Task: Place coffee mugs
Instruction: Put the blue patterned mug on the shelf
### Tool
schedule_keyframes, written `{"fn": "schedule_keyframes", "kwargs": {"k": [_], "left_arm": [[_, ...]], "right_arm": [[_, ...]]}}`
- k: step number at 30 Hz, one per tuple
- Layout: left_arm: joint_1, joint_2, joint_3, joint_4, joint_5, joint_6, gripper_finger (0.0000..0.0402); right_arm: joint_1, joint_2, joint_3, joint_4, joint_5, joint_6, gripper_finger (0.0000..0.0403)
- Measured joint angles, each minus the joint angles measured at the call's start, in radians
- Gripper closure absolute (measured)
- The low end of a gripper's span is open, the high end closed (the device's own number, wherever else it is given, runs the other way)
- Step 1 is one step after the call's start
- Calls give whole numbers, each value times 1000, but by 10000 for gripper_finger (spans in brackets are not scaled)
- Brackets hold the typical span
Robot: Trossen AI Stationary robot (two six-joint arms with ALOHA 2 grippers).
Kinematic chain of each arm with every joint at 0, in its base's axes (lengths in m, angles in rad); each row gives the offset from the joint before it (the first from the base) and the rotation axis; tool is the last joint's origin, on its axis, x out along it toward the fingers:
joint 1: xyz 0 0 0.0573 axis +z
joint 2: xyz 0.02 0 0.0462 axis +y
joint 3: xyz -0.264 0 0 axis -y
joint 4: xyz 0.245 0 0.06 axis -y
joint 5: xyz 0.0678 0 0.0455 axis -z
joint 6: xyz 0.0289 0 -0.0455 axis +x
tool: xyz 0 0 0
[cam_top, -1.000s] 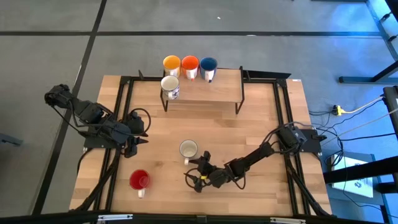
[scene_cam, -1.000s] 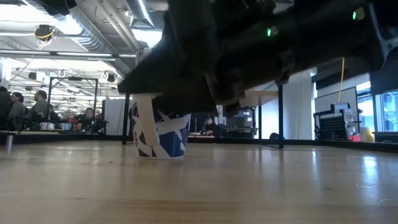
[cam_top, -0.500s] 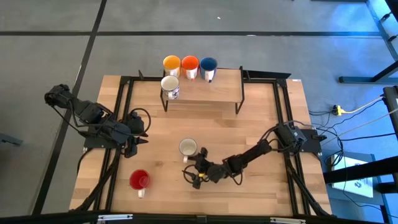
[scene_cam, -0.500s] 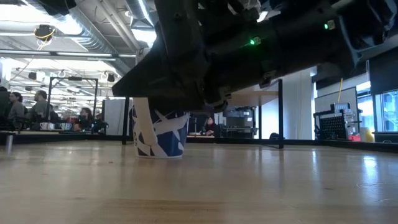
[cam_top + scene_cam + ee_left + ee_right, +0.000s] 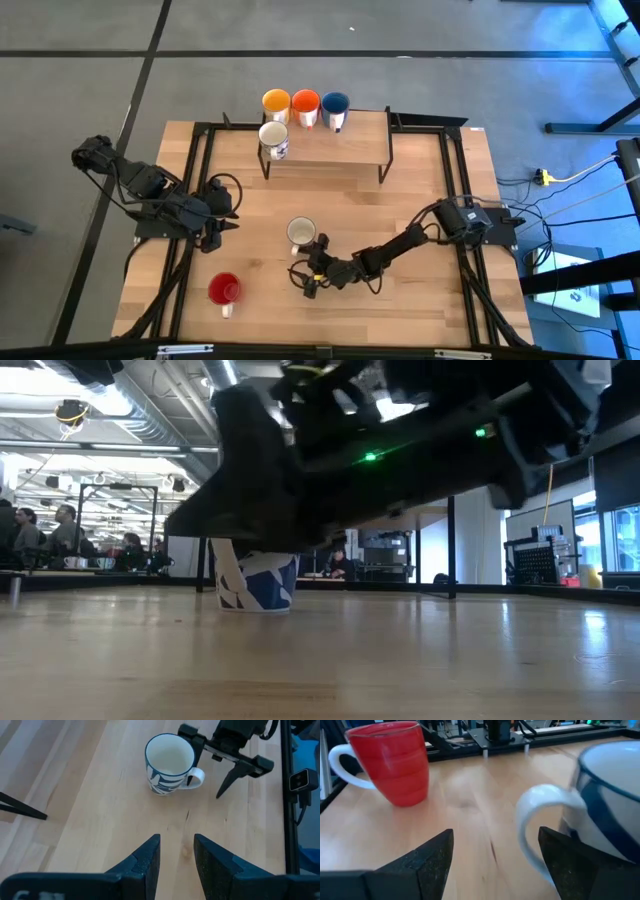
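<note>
The right gripper [image 5: 306, 277] is low over the middle of the table [image 5: 420, 190], reaching in from the right edge with its fingers spread wide. Just beyond them stands the patterned mug [image 5: 302, 233], white with blue marks, upright, its handle turned toward the gripper. In the right wrist view the handle [image 5: 540, 820] sits between the two dark fingers [image 5: 420, 860], the tip of the right-hand one in its loop. In the left wrist view the same mug [image 5: 169, 762] shows with the right gripper's [image 5: 235, 757] fingers open at its handle. From table height the mug [image 5: 255, 580] stands behind the dark bulk of the right arm [image 5: 400, 440], which hangs close above the wood.

The red mug [image 5: 225, 291] stands upright near the front left corner of the table, well apart from the patterned one; it also shows past the right fingers [image 5: 390, 762], handle out to one side.

On the small raised shelf [image 5: 360, 140] at the table's back edge stand four mugs: yellow [image 5: 276, 102], orange [image 5: 306, 103] and dark blue [image 5: 335, 104] in a row along its back, and a white mug [image 5: 273, 137] in front of the yellow one, at the shelf's left front corner.

The left gripper [image 5: 222, 233] waits near the left edge, fingers [image 5: 145, 862] a narrow gap apart and holding nothing.
</note>
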Motion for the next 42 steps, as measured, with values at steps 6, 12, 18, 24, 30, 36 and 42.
{"fn": "schedule_keyframes", "kwargs": {"k": [6,12,18,24,30,36,42], "left_arm": [[0,0,0,0,0,0,289],[0,0,0,-1,-1,0,289],[0,0,0,-2,-1,8,289],[0,0,0,-2,2,8,289],[0,-3,0,16,79,7,289],[0,-41,0,31,180,2,289],[0,-123,0,36,163,1,289]], "right_arm": [[-7,57,84,-4,30,-44,134],[-8,62,106,-10,50,-47,224],[-8,62,106,-44,45,-60,365],[-7,50,106,-61,-4,-130,380],[-25,-27,105,-68,-176,-109,396],[-74,-162,101,-155,-280,-97,399],[-133,-329,73,-300,-340,-100,400]]}}
